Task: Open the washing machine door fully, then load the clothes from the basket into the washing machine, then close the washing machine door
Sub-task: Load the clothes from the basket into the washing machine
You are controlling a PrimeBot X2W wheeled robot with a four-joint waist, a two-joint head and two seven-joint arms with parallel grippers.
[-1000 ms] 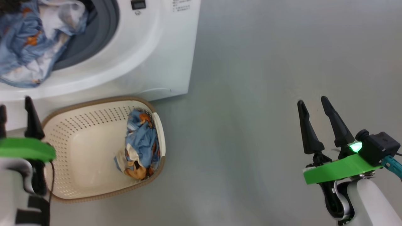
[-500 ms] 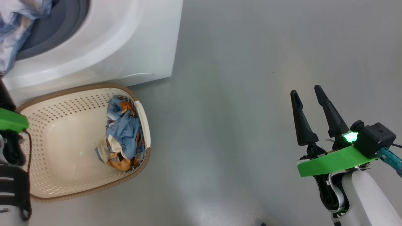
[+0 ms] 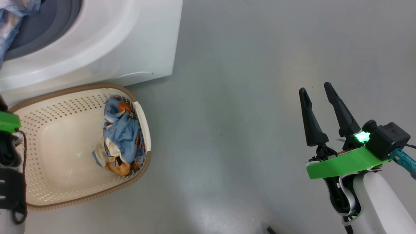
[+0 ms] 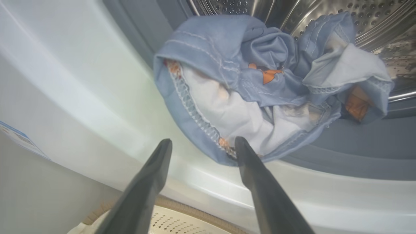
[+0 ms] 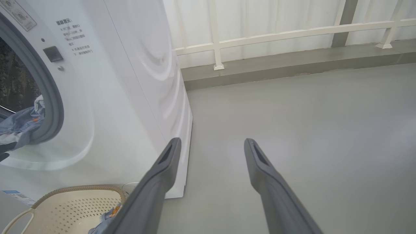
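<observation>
Hanging over the lower lip of the mouth of the washing machine (image 4: pixel 81 97), one bundle of clothes (image 4: pixel 260 91) lies half in the steel drum (image 4: pixel 377 13) and half out across the grey seal (image 4: pixel 357 143). Its long axis runs along the lip and its stitched hem droops toward the white front. The left claw (image 4: pixel 202 141) points up at that hem from just below, fingers spread with nothing between them. One finger (image 4: pixel 250 165) overlaps the hem in the left wrist view, and whether it touches cannot be told. In the head view that arm's green wrist bracket (image 3: pixel 7 122) sits at the left edge, over the left end of the basket (image 3: pixel 48 110).

The basket stands on the grey floor (image 3: pixel 227 146) just before the machine's front, its long axis lying roughly along that front. The second bundle (image 3: pixel 120 139) is crumpled against its right end wall below the pale handle (image 3: pixel 144 123), stretched along that wall from far side to near side.

Well to the right, over the floor and apart from basket and machine, the right claw (image 3: pixel 314 87) is released too. Its two dark fingers are parted, pointing away from the robot and leaning slightly left. Its white forearm (image 3: pixel 380 201) rises from the head view's lower right corner under a green bracket (image 3: pixel 344 162).
</observation>
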